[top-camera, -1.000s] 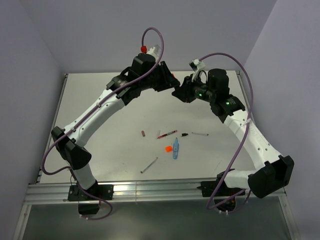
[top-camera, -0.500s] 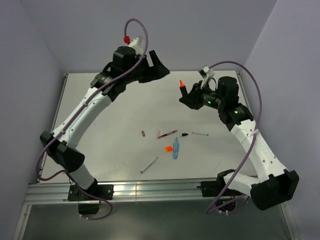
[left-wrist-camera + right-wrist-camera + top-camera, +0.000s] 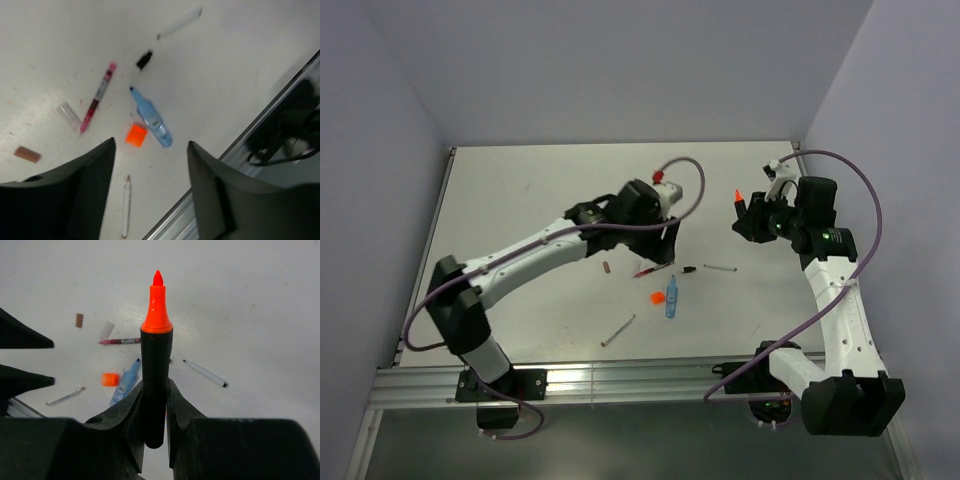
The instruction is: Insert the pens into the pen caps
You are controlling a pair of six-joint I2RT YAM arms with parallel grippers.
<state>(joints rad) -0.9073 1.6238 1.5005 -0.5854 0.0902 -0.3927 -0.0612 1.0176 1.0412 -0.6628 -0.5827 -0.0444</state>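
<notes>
The left gripper (image 3: 151,143), wide and empty, has swung down over the orange cap (image 3: 136,135); the right gripper (image 3: 155,390) clamps the orange-tipped black marker (image 3: 156,355) for capping.

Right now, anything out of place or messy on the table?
Nothing spilled or broken. The orange cap lies loose beside the light-blue marker, while its likely match, the black marker, stands tip-up in the right gripper. Faint reddish smudges mark the table near the red pen.

Orange-tipped black marker (image 3: 744,209) in right pincer (image 3: 751,220)
</notes>
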